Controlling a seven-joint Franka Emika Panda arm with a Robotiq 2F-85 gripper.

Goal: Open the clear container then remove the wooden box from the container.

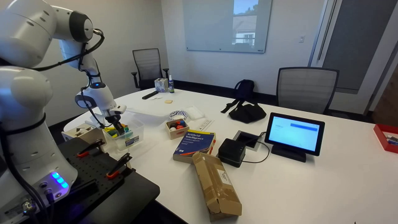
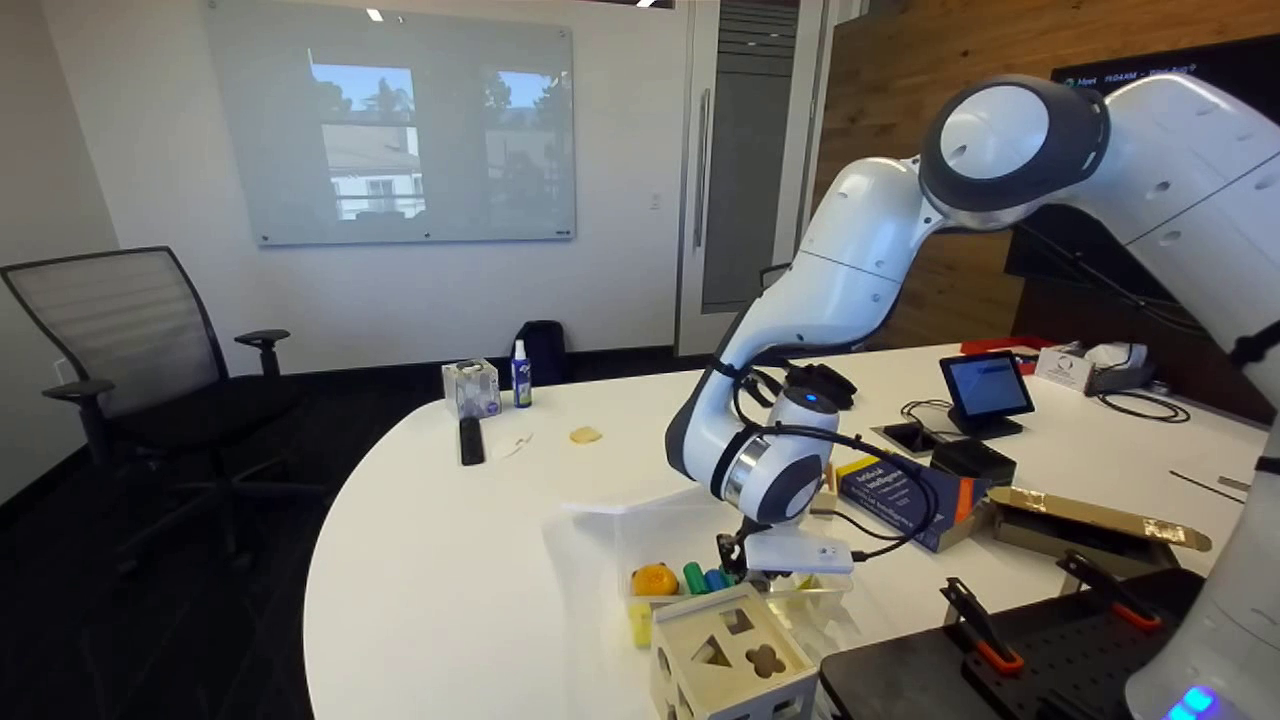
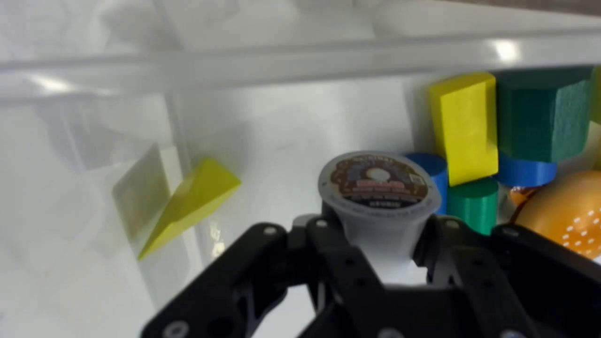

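Note:
The clear container [image 1: 139, 127] stands open on the table; its wall also shows in an exterior view [image 2: 648, 540] and its rim in the wrist view [image 3: 281, 61]. It holds coloured blocks. My gripper [image 3: 374, 230] reaches down into the container, with both fingers against the sides of a white coffee pod [image 3: 379, 188]. I cannot tell whether the pod touches the container floor. In an exterior view the gripper [image 1: 119, 127] partly hides the blocks. The small wooden box [image 1: 176, 133], with small balls in it, sits on the table outside the container; the arm mostly hides it in an exterior view [image 2: 826, 495].
A wooden shape-sorter cube [image 2: 735, 660] stands right beside the container. A clear plastic sheet or lid [image 1: 149, 112] lies behind it. A blue book [image 1: 196, 143], a brown package [image 1: 217, 186], a black box [image 1: 231, 152] and a tablet screen [image 1: 295, 132] stand farther along.

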